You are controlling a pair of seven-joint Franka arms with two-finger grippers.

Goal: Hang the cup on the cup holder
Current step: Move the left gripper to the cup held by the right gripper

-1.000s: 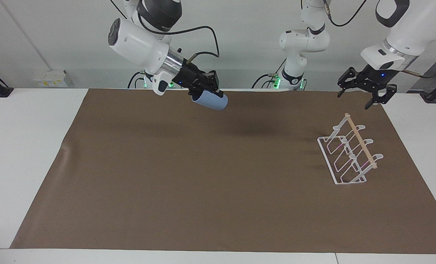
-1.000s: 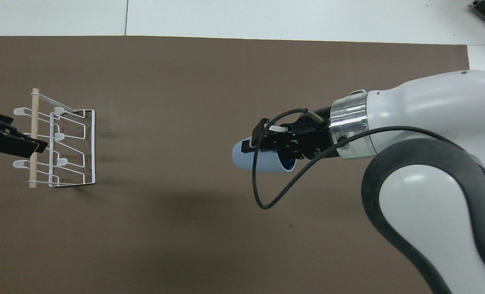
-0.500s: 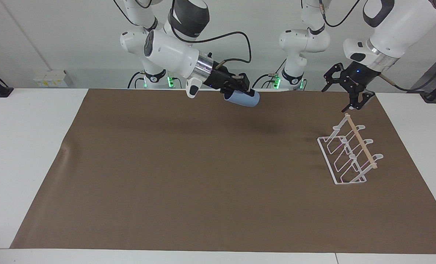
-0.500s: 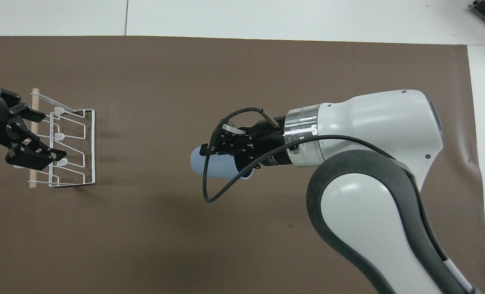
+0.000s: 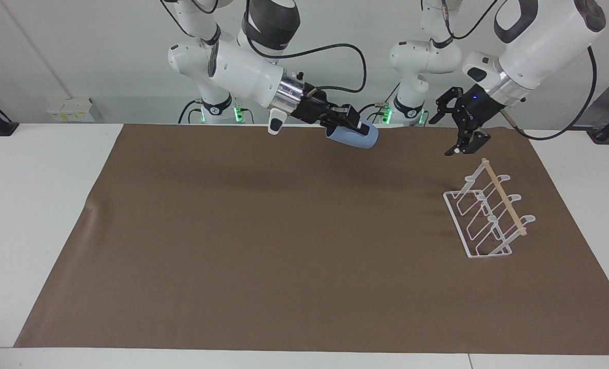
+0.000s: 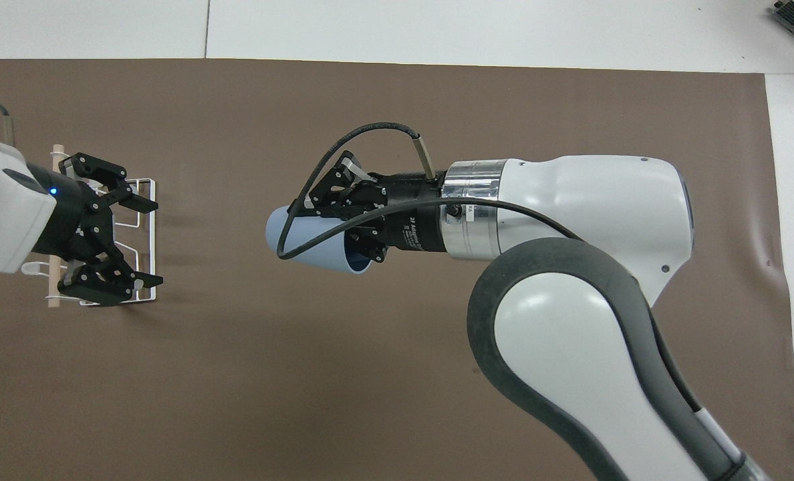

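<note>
Blue plastic in mid-air: we see the cup [image 5: 354, 137] carried on its side, clamped at the rim in the jaws of the right gripper [image 5: 346, 125], one finger seemingly inside the mouth, though the angle leaves that unsure. It hangs over the brown mat [image 5: 263, 246], well apart from the cup holder [image 5: 489, 212], which stands on the worktop [image 5: 33, 205] toward the left arm's end. Over the holder hovers the left gripper [image 5: 461, 134], jaws spread wide and empty. The risk, as we judge it, lies in the crowding: two arms converging on each other near one light wire rack could collide, or nudge the holder askew. A cup arriving tilted could also miss the slanted prongs and drop.
</note>
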